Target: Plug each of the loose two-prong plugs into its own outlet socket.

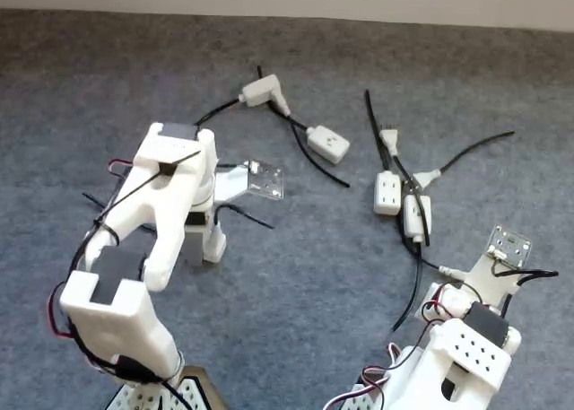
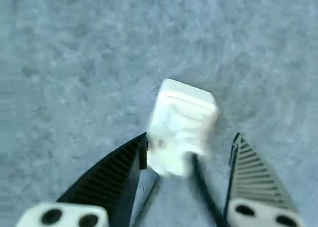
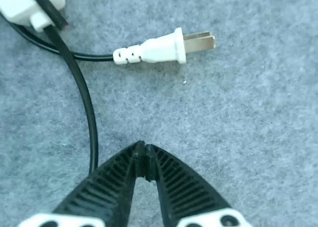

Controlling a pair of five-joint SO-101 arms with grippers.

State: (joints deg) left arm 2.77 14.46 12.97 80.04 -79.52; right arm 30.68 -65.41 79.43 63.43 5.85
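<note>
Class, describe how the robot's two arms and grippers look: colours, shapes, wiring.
The left arm and right arm have blocky white shells, black motors and looping red, black and white wires. The left gripper and right gripper have black, ridged, tapering fingers on white holed bases.

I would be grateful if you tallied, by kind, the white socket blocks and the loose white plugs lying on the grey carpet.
White plastic rectangular socket blocks: 5
Small loose white two-prong plugs: 3
Total: 8
</note>
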